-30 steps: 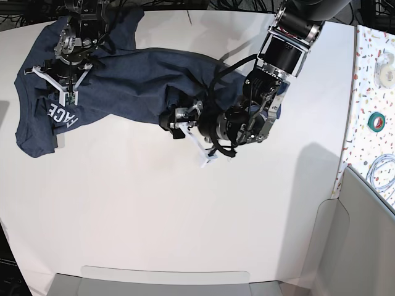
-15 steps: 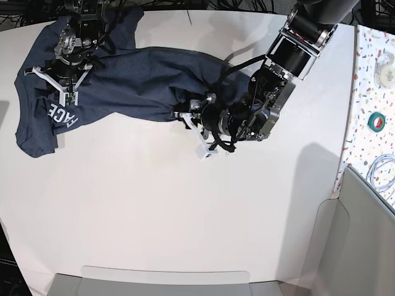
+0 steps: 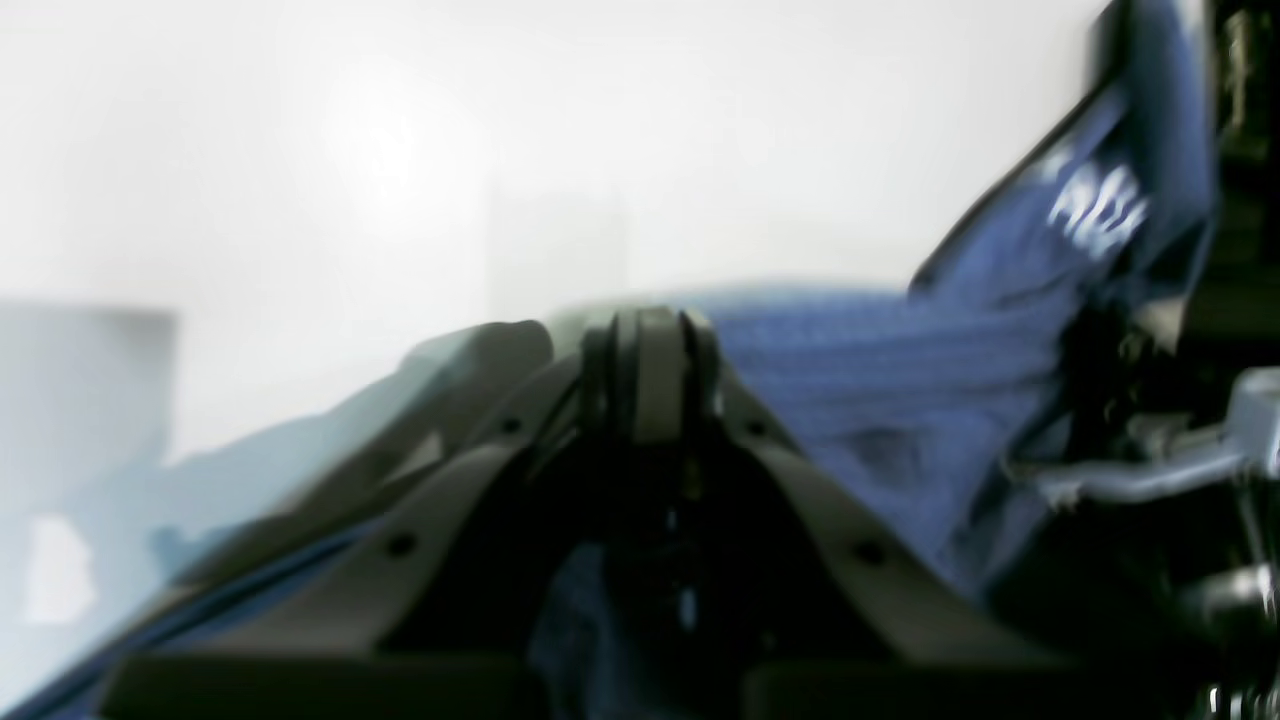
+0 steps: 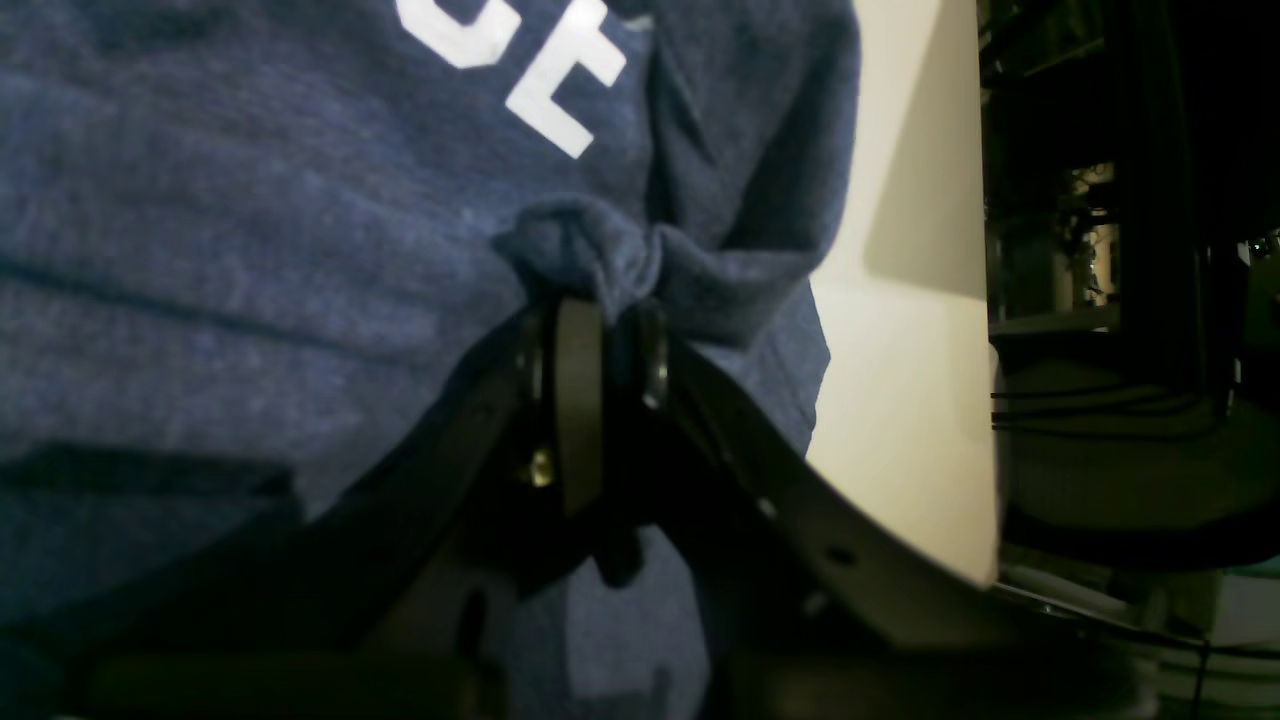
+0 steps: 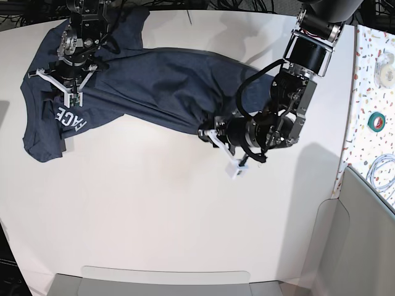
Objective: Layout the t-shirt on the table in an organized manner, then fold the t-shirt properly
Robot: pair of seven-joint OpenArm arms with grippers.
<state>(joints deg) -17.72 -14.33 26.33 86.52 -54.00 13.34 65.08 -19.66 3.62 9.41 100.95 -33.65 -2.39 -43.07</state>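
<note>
Spreading the shirt out flat, folding not started.
Left gripper is clamped on the t-shirt edge; beyond it the cloth runs bunched across the table to the right gripper, pinched shut on a fold. Next: pull apart to flatten.

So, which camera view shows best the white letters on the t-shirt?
The base view: the t-shirt lies stretched across the table and the white letters show whole near its end. The right wrist view shows only parts of some letters at its top edge. In the left wrist view they are blurred.
</note>
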